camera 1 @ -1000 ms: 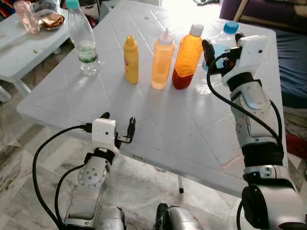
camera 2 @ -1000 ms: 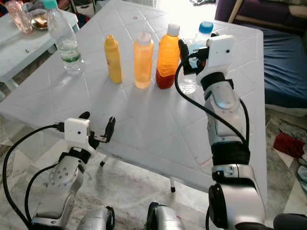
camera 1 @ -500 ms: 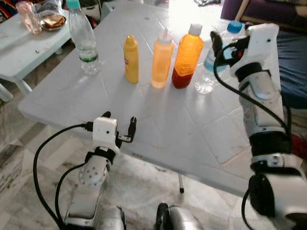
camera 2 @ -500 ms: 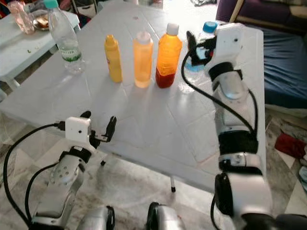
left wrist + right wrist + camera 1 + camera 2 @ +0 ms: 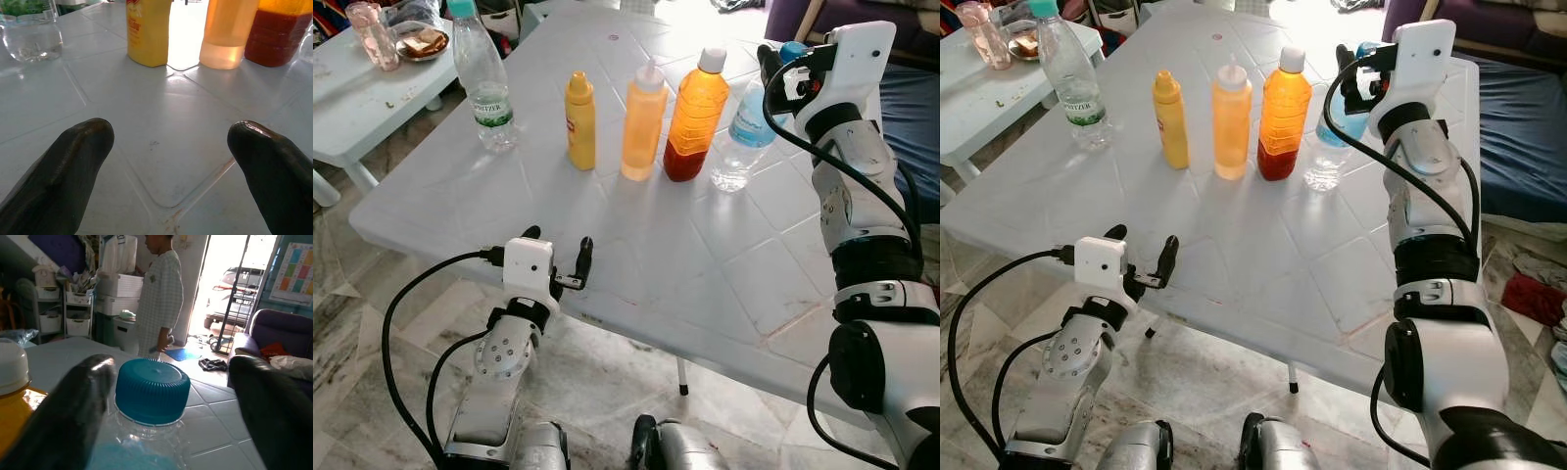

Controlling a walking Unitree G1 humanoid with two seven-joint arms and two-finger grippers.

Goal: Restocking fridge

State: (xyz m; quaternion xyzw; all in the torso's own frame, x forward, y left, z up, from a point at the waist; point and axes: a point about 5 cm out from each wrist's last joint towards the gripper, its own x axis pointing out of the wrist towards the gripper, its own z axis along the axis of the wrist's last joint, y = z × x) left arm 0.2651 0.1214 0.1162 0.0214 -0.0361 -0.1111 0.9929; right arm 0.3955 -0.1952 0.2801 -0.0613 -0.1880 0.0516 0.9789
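Five bottles stand in a row on the white table [image 5: 636,245]: a tall water bottle with a teal cap [image 5: 481,83], a yellow mustard bottle [image 5: 579,122], a pale orange squeeze bottle [image 5: 644,122], an orange juice bottle [image 5: 695,117] and a clear water bottle with a blue cap [image 5: 742,137]. My right gripper [image 5: 783,61] is raised at the blue cap [image 5: 152,389]. It is open, with one finger on each side of the cap. My left gripper [image 5: 556,245] hangs open and empty over the table's front edge, pointing at the bottles.
A small white table [image 5: 352,108] at the far left holds a plate of food [image 5: 419,41] and a pink cup [image 5: 367,31]. A dark sofa [image 5: 1518,98] runs along the right side. A person [image 5: 159,298] stands near a doorway beyond the table. A red cloth [image 5: 1528,294] lies on the floor.
My right gripper has risen and moved right, from beside the clear bottle's body to the level of its blue cap. The left arm has stayed put.
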